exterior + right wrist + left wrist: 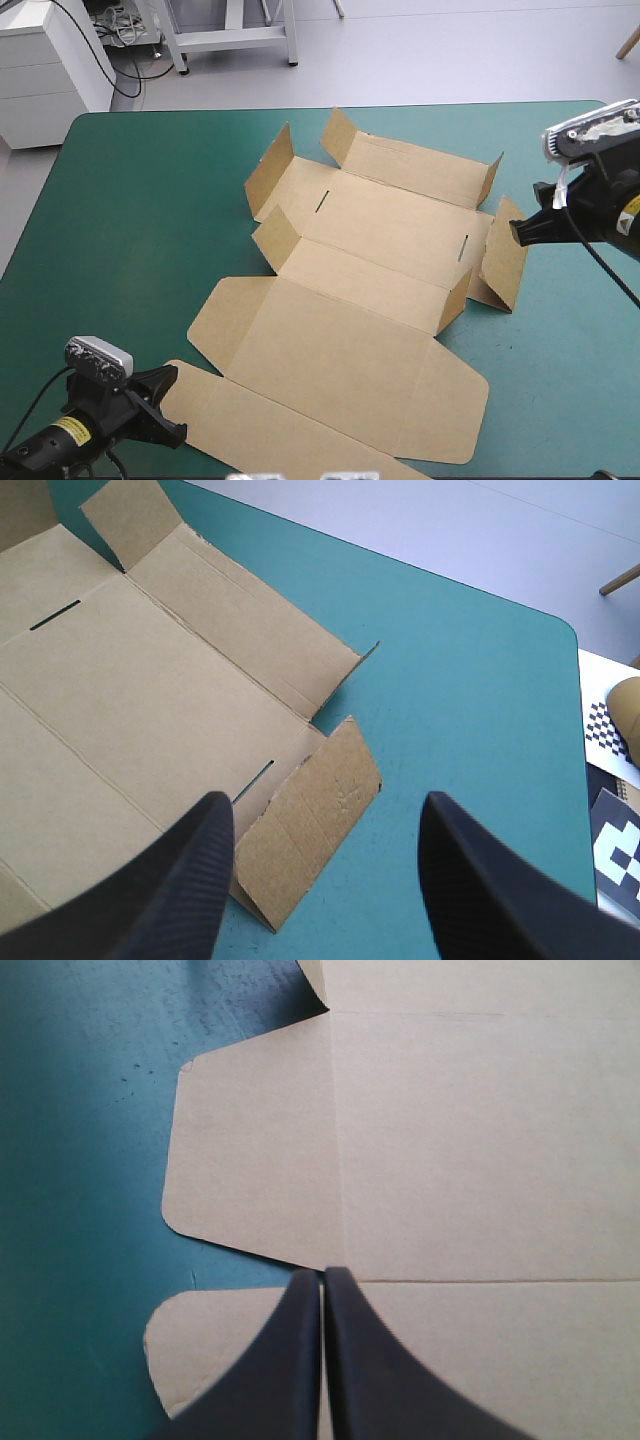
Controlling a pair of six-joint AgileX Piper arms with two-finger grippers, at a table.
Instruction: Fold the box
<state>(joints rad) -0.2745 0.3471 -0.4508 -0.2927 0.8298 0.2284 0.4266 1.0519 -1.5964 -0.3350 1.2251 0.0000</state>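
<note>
Folding barely begun: the box lies mostly flat on the desk, the right gripper with fingers open beside its right flap, the left gripper with fingers closed; gripping that flap seems next.

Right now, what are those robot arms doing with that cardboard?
Two robot arms are working on a brown box on the teal-green table. The box lies mostly flat, with a few flaps standing up. The left hand is shut at the near left corner, over a flat flap. The right hand is open beside the raised flap at the box's right end, holding nothing.
</note>
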